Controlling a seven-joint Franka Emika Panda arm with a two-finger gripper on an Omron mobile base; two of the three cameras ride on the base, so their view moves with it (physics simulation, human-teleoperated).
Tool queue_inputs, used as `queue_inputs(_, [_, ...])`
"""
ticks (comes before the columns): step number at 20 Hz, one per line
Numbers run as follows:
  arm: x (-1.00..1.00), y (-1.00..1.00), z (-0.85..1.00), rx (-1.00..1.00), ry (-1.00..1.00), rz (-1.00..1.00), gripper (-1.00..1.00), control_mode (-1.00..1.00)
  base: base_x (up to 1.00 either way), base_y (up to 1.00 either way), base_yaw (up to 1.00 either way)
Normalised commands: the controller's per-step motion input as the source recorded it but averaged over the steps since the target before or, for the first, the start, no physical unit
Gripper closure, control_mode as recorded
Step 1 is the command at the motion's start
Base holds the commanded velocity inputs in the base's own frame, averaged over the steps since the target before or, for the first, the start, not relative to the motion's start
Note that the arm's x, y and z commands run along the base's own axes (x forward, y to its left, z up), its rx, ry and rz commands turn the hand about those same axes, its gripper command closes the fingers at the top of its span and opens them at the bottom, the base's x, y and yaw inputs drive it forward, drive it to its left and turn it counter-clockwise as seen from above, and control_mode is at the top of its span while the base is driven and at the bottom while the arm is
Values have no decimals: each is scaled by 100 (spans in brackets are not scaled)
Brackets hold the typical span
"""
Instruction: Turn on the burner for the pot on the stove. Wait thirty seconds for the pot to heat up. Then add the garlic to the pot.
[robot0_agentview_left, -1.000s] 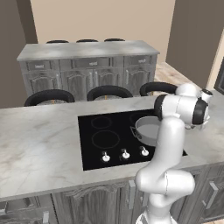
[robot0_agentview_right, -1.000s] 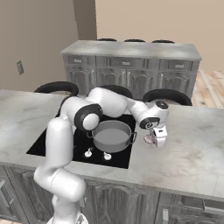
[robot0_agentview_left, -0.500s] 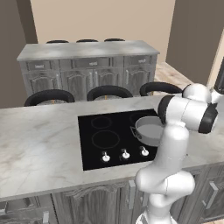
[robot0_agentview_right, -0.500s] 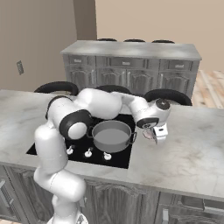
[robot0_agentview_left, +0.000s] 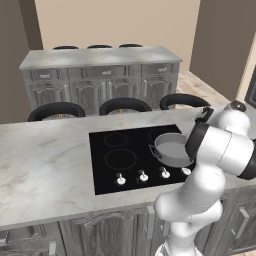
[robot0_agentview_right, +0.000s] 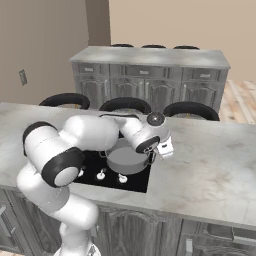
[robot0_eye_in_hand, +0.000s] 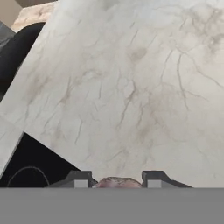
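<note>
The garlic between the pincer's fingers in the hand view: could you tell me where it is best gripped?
Grip the garlic across its rounded middle, from above, one finger on each side. The bulb is small and is held above the marble counter, so the pincer straddling it suits.

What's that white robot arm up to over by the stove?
The arm reaches over the marble counter just right of the black stove. Its gripper hangs above the counter with a small pinkish garlic bulb sitting between the two fingers. A grey pot stands on the stove's right front ring, beside the arm. The garlic is not in the pot yet.
</note>
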Motion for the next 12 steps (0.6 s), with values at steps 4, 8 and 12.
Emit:
queue_inputs(4, [0,51,54,-18,2,-1,100,-100,0,0,0])
queue_inputs(8, [0,31,64,-14,7,0,100,-100,0,0,0])
queue_inputs(12, [-5,22,60,-8,11,0,100,-100,0,0,0])
